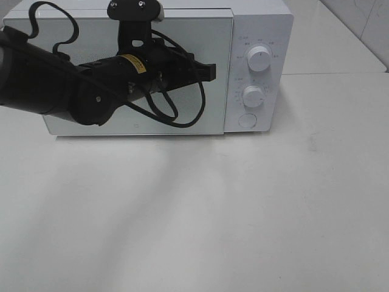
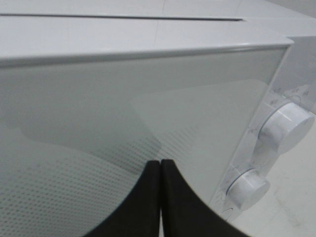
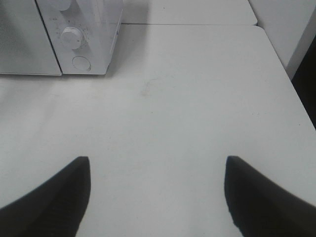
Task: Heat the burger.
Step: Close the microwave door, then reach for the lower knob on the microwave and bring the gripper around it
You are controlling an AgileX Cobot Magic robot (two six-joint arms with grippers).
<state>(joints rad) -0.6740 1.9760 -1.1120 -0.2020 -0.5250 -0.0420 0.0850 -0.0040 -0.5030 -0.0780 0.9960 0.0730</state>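
Note:
The burger is out of view in every frame. A white microwave (image 1: 258, 24) stands at the back of the table with its glass door (image 1: 209, 42) closed. My left gripper (image 1: 211, 72) is shut, empty, and hovers in front of the door's upper right part, pointing toward the control panel. In the left wrist view the left gripper's (image 2: 160, 163) black fingers press together before the dotted door glass. My right gripper (image 3: 158, 163) is open and empty above the bare table, to the right of the microwave (image 3: 94, 29).
The control panel carries an upper knob (image 1: 259, 59), a lower knob (image 1: 253, 96) and a round button (image 1: 247, 120). The white table (image 1: 243, 207) spreads in front. The left arm's cables loop across the door. A table edge and dark gap (image 3: 306, 74) lie at the right.

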